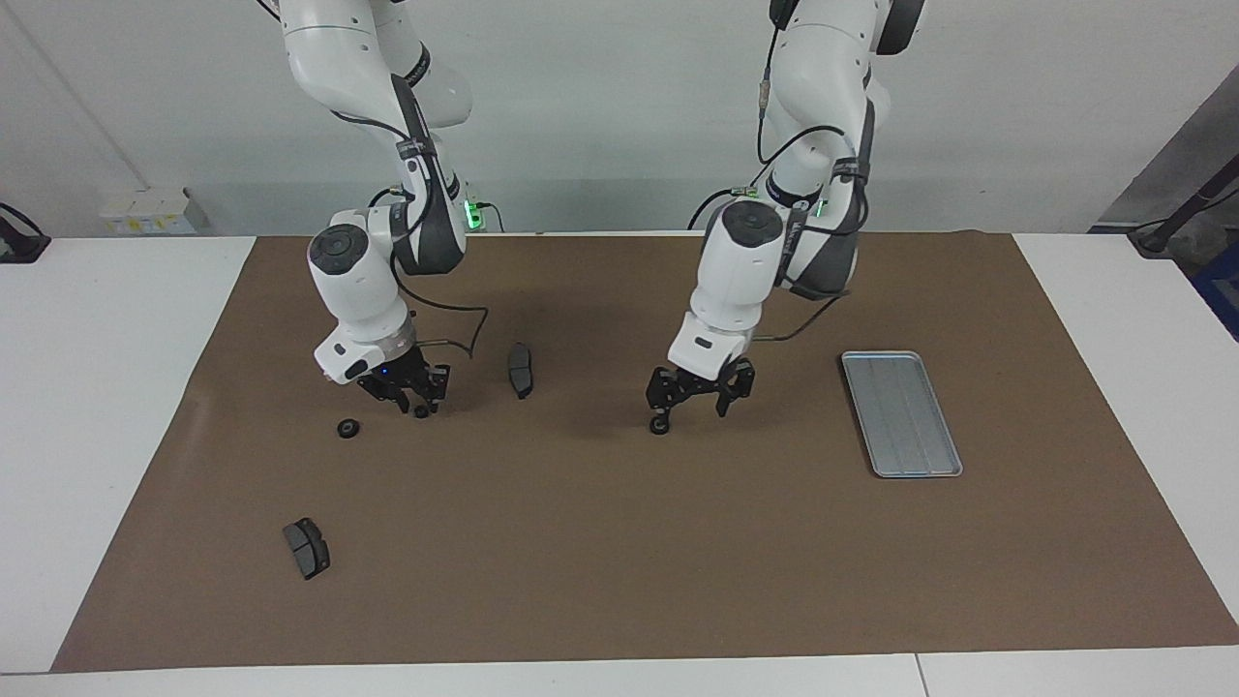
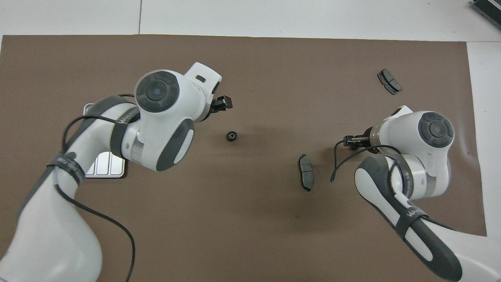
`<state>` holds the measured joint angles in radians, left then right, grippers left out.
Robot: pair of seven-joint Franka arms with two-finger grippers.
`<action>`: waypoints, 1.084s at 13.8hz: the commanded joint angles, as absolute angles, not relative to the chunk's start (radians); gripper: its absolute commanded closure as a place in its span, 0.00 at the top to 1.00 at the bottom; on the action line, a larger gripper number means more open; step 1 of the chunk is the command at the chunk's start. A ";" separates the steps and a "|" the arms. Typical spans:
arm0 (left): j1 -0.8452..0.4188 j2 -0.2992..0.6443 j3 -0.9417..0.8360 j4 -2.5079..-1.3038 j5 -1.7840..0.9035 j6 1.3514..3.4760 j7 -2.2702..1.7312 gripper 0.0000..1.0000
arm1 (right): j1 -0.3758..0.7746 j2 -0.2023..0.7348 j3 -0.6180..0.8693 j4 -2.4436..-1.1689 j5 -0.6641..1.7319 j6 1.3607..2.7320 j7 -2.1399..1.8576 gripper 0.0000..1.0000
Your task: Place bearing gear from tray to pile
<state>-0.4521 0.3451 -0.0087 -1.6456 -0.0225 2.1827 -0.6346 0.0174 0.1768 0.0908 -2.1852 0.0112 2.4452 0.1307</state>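
Note:
A small black bearing gear (image 1: 659,425) lies on the brown mat near the middle of the table; it also shows in the overhead view (image 2: 231,136). My left gripper (image 1: 692,407) is open above the mat, off to one side of the gear. The silver tray (image 1: 900,413) lies toward the left arm's end and looks empty; my left arm hides most of it in the overhead view (image 2: 103,169). My right gripper (image 1: 411,397) hangs low over the mat with a small round black part (image 1: 421,411) at its tip. A second gear (image 1: 348,427) lies beside it.
Of the pile, two dark brake pads show: one (image 1: 521,370) between the grippers, also in the overhead view (image 2: 305,171), and one (image 1: 307,548) farther from the robots at the right arm's end (image 2: 389,81). No white bracket is in view.

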 commanded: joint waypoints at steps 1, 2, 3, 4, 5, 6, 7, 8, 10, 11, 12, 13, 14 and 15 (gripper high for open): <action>-0.356 0.310 -0.011 -1.502 -0.017 1.960 -0.582 1.00 | 0.029 0.166 0.106 -2.155 0.037 2.451 0.152 1.00; -0.310 0.286 -0.009 -1.494 -0.015 1.901 -0.534 1.00 | 0.052 0.175 0.106 -2.136 0.037 2.451 0.164 1.00; -0.267 0.249 -0.008 -1.496 -0.018 1.854 -0.462 1.00 | 0.061 0.189 0.106 -2.099 0.037 2.441 0.185 1.00; -0.227 0.211 -0.009 -1.497 -0.021 1.818 -0.390 1.00 | 0.089 0.199 0.106 -2.061 0.037 2.409 0.214 1.00; -0.188 0.181 -0.009 -1.500 -0.021 1.781 -0.324 1.00 | 0.103 0.213 0.106 -2.015 0.037 2.376 0.239 1.00; -0.146 0.158 -0.011 -1.499 -0.018 1.754 -0.278 1.00 | 0.121 0.225 0.106 -1.973 0.037 2.350 0.262 1.00; -0.112 0.131 -0.011 -1.499 -0.018 1.738 -0.253 1.00 | 0.155 0.241 0.106 -1.930 0.035 2.323 0.300 1.00; -0.082 0.102 -0.011 -1.502 -0.014 1.717 -0.230 1.00 | 0.184 0.268 0.104 -1.878 0.023 2.292 0.348 1.00; -0.040 0.081 -0.011 -1.525 0.005 1.686 -0.116 1.00 | 0.238 0.317 0.104 -1.783 0.015 2.241 0.428 1.00; -0.010 0.052 -0.011 -1.584 0.005 1.701 -0.054 1.00 | 0.258 0.342 0.104 -1.734 0.015 2.226 0.475 1.00; 0.007 0.038 -0.011 -1.615 0.005 1.707 -0.011 1.00 | 0.288 0.375 0.103 -1.676 0.014 2.197 0.536 1.00; 0.005 0.032 -0.012 -1.627 0.005 1.710 -0.008 1.00 | 0.311 0.408 0.103 -1.627 0.009 2.175 0.573 1.00; -0.003 0.022 -0.012 -1.656 0.005 1.724 -0.008 1.00 | 0.342 0.443 0.103 -1.579 -0.008 2.158 0.610 1.00; -0.008 -0.001 -0.014 -1.705 0.005 1.755 -0.012 1.00 | 0.374 0.475 0.101 -1.539 -0.027 2.137 0.656 1.00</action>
